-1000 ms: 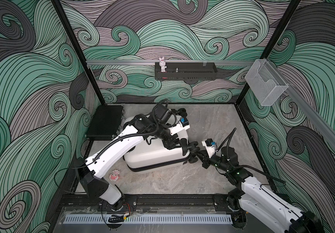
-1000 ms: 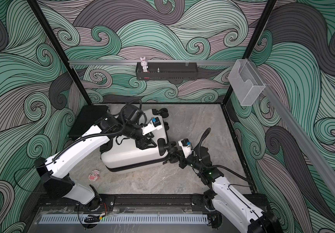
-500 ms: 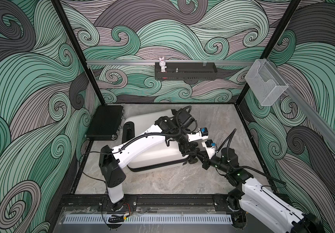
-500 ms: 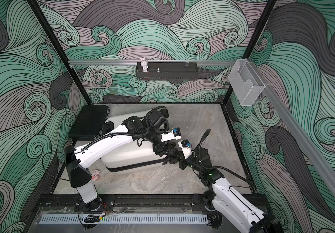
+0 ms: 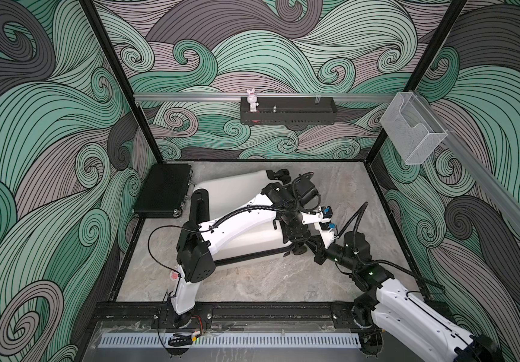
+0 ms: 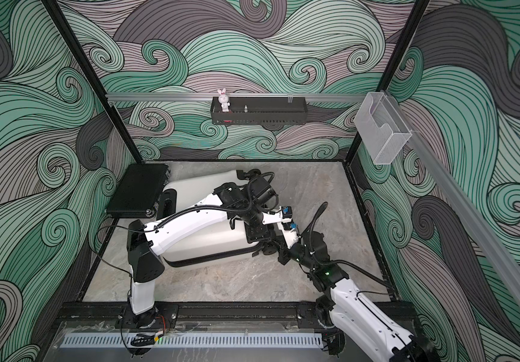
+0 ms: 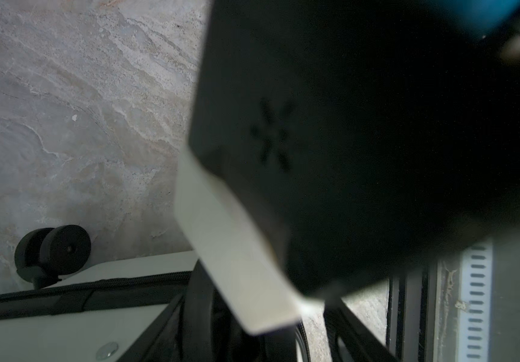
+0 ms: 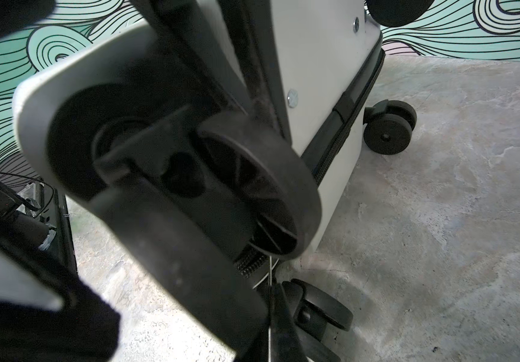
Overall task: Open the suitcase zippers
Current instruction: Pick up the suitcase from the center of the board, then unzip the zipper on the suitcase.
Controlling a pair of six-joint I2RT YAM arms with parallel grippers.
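Briefcase (image 5: pixel 163 189), flat and black, was seen at the far left of the desk (image 5: pixel 268 282), just beside the suitcase (image 5: pixel 233 191); the white case was laid flat, its long axis running left to right with the wheeled end at the right; the left arm was stretched across it, and the left pincer (image 5: pixel 296 238) was hung over that end, standing well open; the right pincer (image 8: pixel 272 290) was closed tight at the zippers (image 8: pixel 334 147), beneath a wheel (image 8: pixel 252 175); whether a pull was pinched was hidden; the band was judged to run away from it along the end wall, so the right arm was reckoned nearer.
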